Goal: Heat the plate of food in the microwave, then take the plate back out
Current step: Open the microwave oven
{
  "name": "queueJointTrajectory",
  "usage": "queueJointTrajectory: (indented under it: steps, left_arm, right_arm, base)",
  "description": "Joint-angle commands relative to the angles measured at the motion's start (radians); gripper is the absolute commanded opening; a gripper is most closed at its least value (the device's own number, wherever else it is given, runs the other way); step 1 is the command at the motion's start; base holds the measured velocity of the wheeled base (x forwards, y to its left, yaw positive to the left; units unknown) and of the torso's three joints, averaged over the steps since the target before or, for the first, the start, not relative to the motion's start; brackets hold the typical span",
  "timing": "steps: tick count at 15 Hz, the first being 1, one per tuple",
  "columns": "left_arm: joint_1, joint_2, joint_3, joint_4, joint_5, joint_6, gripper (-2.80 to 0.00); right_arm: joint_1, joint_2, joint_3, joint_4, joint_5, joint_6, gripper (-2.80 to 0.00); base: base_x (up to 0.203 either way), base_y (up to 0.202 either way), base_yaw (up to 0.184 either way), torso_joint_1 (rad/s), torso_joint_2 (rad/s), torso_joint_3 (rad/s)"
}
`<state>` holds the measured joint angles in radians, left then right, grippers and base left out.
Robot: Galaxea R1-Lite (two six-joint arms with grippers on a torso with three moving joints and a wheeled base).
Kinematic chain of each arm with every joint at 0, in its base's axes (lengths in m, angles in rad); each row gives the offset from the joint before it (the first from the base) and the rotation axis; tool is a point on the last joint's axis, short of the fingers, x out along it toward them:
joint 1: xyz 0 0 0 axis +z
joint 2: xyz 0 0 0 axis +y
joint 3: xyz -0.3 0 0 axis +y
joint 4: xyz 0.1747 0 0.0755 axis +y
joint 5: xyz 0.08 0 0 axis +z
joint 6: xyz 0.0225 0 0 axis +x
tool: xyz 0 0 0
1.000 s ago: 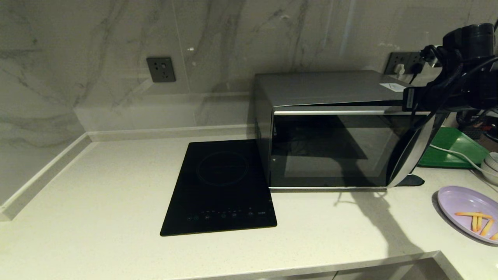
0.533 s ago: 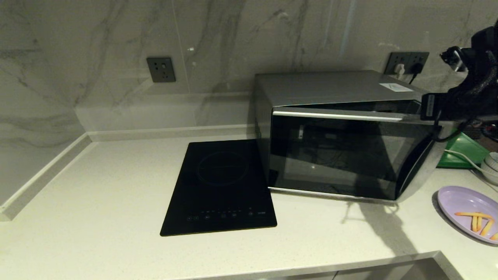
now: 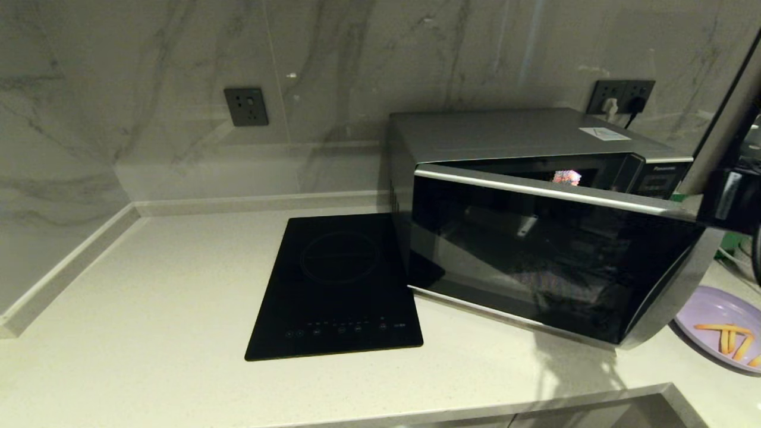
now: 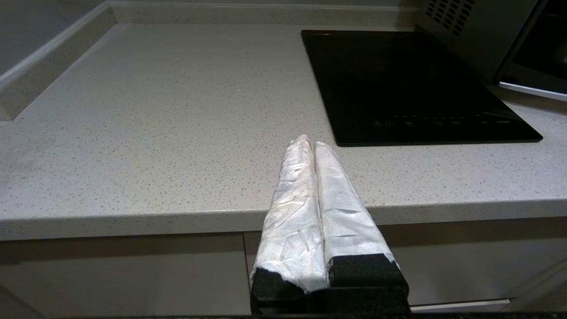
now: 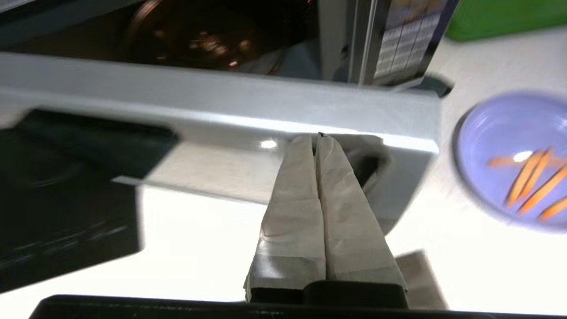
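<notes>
I find the left pincer (image 4: 314, 144) parked at the near edge of the counter (image 3: 148, 297), short of the black cooktop (image 3: 336, 285), its 2 wrapped fingers pressed together on nothing.

The right pincer (image 5: 318, 138) is the working one. In its wrist view its fingers are pressed together, holding nothing, with their tips at the silver free edge of the microwave's door (image 3: 553, 261); whether they bear on the metal or hook behind it I cannot tell. In the head view only the dark arm shows at the right margin.

The plate of food (image 3: 722, 336) lies flat on the counter at the right, just beside and partly behind the door's lower free corner, fries on it.

The door stands part open, hinged on the left, its long axis running left to right. The microwave (image 3: 505, 134) sits behind it, cavity showing over the door's top edge.

My judgement: the door's free end swings toward the plate, so the right arm, the nearer one, needs the door fully clear before reaching for it.
</notes>
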<state>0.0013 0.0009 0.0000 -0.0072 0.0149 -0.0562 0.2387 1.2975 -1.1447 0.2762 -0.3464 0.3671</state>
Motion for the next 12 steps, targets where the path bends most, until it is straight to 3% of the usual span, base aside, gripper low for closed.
queueJointTrajectory:
  steps: [1,4,8,12]
  left_arm:
    - [0.000,0.001,0.000,0.000,0.002,-0.001,-2.80]
    - [0.000,0.001,0.000,0.000,0.001,-0.001,-2.80]
    - [0.000,0.001,0.000,0.000,0.000,-0.001,-2.80]
    - [0.000,0.001,0.000,0.000,0.002,-0.001,-2.80]
  right_arm:
    - [0.027,-0.152,0.069,0.001,-0.005,0.048,-2.80]
    - [-0.007,-0.212,0.101,0.000,-0.088,0.093,-2.80]
    - [-0.178,-0.327,0.248,0.001,-0.100,0.177,-2.80]
    - [-0.183,-0.241,0.304,-0.002,-0.100,0.277,-2.80]
  base:
    - [0.000,0.000,0.000,0.000,0.00,0.000]
    - [0.000,0.000,0.000,0.000,0.00,0.000]
    - [0.000,0.000,0.000,0.000,0.00,0.000]
    - [0.000,0.000,0.000,0.000,0.00,0.000]
